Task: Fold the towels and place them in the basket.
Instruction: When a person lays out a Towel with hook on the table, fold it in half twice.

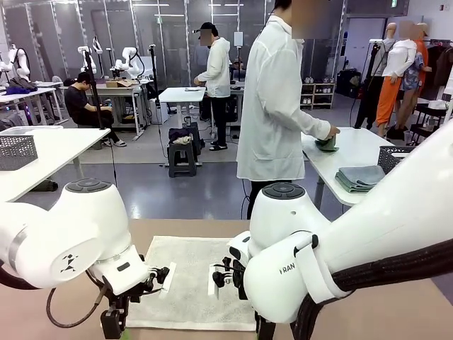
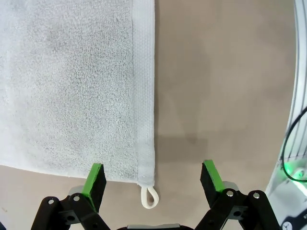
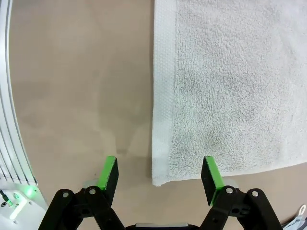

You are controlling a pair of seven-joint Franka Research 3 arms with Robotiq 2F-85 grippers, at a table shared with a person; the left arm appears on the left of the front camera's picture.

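One pale terry towel (image 1: pixel 191 280) lies spread flat on the brown table between my two arms. In the left wrist view my left gripper (image 2: pixel 153 177) hangs open just above a near corner of the towel (image 2: pixel 72 86), its green pads (image 2: pixel 96 178) astride the hem and the small white corner loop (image 2: pixel 149 197). My right gripper (image 3: pixel 160 175) is open over the other near corner of the towel (image 3: pixel 230 81), one pad (image 3: pixel 211 173) above the cloth and the other above bare table. Neither gripper holds anything. Grey baskets are in view on the white tables to the left and right.
Bare brown tabletop (image 1: pixel 396 312) surrounds the towel. A person in a white coat (image 1: pixel 272 106) stands beyond the far edge, working at another white table (image 1: pixel 354 145) with folded cloths. Other people and tables are farther back.
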